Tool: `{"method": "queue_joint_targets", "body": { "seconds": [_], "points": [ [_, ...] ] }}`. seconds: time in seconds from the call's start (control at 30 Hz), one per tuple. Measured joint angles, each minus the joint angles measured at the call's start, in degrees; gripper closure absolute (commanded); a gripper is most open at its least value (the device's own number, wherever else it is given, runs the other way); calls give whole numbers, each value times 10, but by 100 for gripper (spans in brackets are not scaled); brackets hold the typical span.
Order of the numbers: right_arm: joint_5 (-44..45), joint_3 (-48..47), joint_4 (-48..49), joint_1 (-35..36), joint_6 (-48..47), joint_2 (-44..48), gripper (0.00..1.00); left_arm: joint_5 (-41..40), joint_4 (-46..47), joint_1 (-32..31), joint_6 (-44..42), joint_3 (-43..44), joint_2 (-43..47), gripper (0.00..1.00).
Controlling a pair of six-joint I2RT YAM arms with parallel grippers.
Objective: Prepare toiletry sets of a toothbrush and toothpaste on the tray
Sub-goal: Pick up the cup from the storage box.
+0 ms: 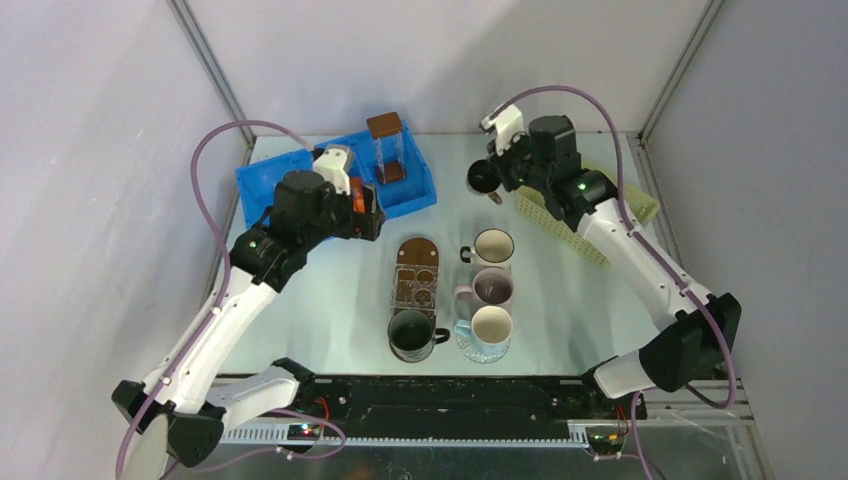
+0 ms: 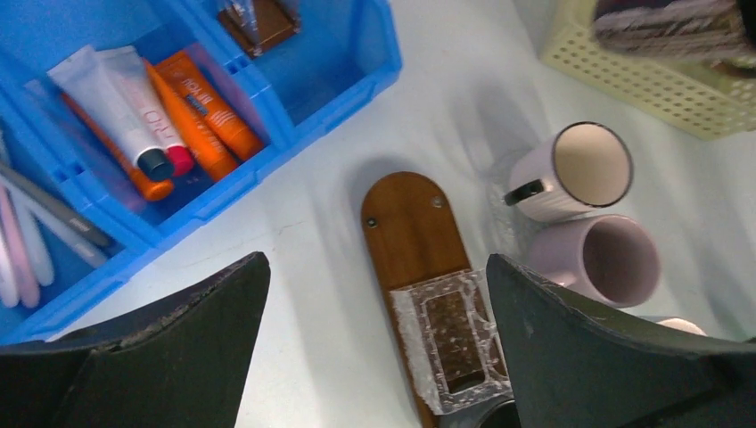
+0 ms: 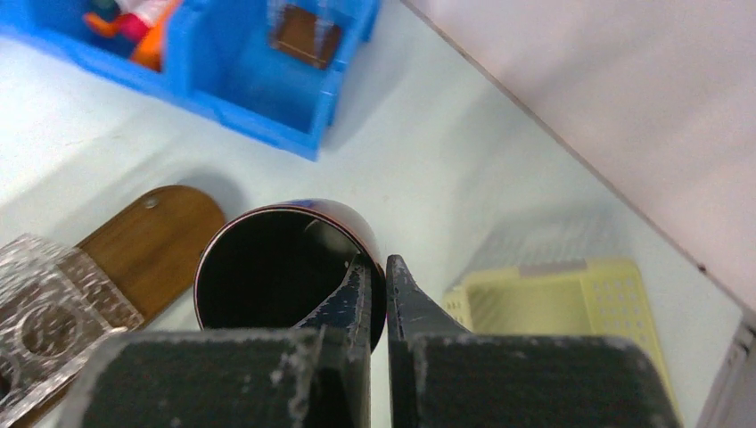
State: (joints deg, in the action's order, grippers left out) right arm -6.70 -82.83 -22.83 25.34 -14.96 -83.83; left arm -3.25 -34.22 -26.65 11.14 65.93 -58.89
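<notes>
The right gripper [image 3: 377, 267] is clamped on the rim of a dark mug [image 3: 267, 276], one finger inside and one outside, and seems to hold it clear of the table near the yellow basket [image 3: 553, 303]. So thin a pinch could let the mug swing or slip if the arm moves fast, and a drop would hit the table or the other mugs [image 1: 492, 288]. The left gripper [image 2: 374, 267] hangs wide open and empty near the front edge of the blue bin. No set is on the tray yet. The toothpaste [image 2: 209, 111] lies packed tube against tube in the blue bin [image 2: 357, 85], so a grab may drag a neighbour along. The toothbrush [image 2: 53, 207] lies flat in the next compartment, close to its wall, where the fingers may close on nothing
</notes>
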Motion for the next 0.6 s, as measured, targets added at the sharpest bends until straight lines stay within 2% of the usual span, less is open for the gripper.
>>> {"method": "queue_joint_targets", "body": {
  "seconds": [0.27,0.6],
  "points": [
    [-33,0,-22,86,-40,5,100,23,-8,-40,46,65,-41,7],
    [-27,-27,-58,161,-46,-28,100,51,17,-86,104,80,-98,19]
  ]
}}
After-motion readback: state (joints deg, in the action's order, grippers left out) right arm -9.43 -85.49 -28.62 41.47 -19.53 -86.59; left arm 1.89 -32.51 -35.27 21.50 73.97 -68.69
